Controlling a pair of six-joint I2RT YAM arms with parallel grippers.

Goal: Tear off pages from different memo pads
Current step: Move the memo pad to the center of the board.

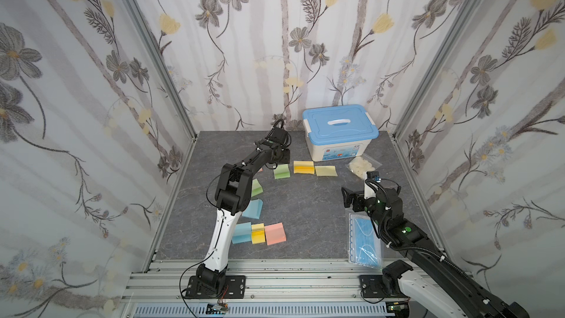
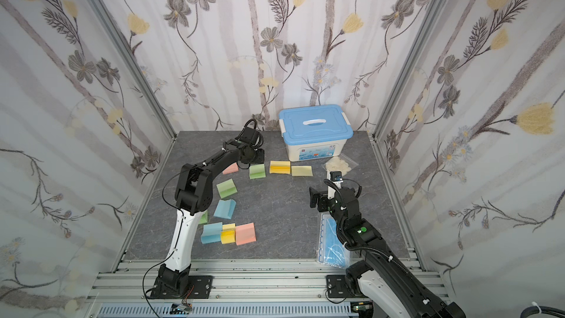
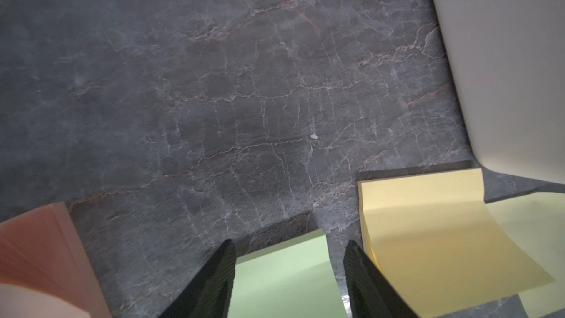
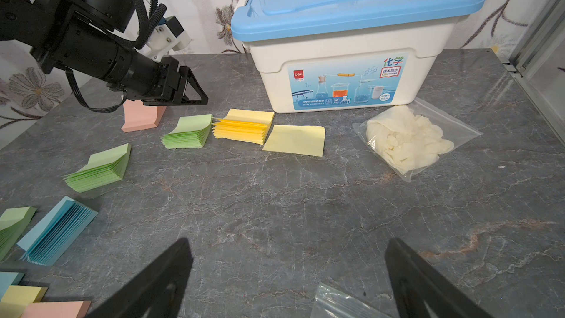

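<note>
Now, target pad: green pad (image 3: pixel 284 273) at far side of table (image 3: pixel 214 87), btw pink pad (image 3: pixel 39 258) and yellow pad (image 3: pixel 428 240); in the left wrist view it sits right under the L jaws.
Pages: one yellow page (image 4: pixel 295 140) lies flat, just beside yellow pad. Looks already torn off. No other loose sheet I can make out.
Other pads: second green pad (image 1: pixel 256 187), blue pad (image 1: pixel 252 208), then near cluster (image 1: pixel 257 233) of blue/yellow/pink, all nearer the robot's base and apart from both grippers.
L hand: left gripper (image 3: pixel 289 243) has jaws part-way apart, nothing pinched, poised low over green pad's edge.
Risk 1: pad shows across most of the gap btw the jaws. If they close low they prob. clamp the whole stack, not one sheet, and the pad lifts w/ the page.
Risk 2: nothing pins the pad down, so a pull could drag it into the pink or yellow neighbour.
Risk 3: yellow pad's top sheet curls up right beside one finger (image 3: pixel 363 279); a sideways move may snag it.
R hand: right gripper (image 4: pixel 289 241) has jaws spread fully, empty, well apart from the pads, by the mask bag (image 1: pixel 363 240); too far off to brace anything.
Beyond: storage box (image 1: pixel 339 133) and glove bag (image 1: pixel 362 165) sit near the yellow page; a swept sheet could jam against them.
</note>
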